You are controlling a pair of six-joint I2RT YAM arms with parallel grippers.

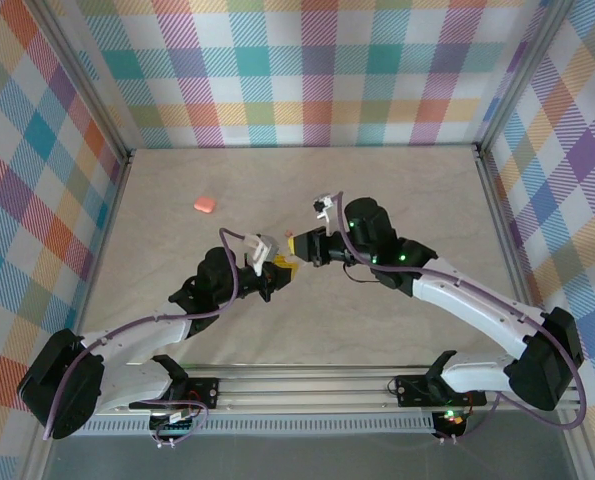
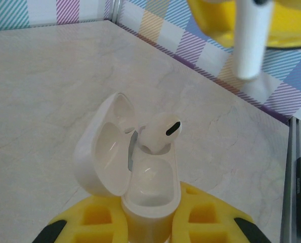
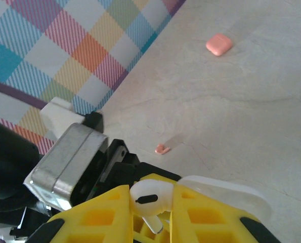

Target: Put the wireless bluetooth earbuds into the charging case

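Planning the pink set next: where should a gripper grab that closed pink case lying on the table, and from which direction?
Come straight down from above and pinch the pink case across its two opposite side edges. It lies flat and closed on the table, low and rounded, with room around it, so its sides likely give the only purchase.

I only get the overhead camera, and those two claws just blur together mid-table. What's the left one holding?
Observer: The left gripper clamps a glossy white plastic charging case, its lid flipped open.
Operator: Anything inside?
Observer: One glossy white stemmed earbud sits in it; the socket beside it is empty.
Operator: And the right claw?
Observer: The right gripper pinches a second white earbud by its head.
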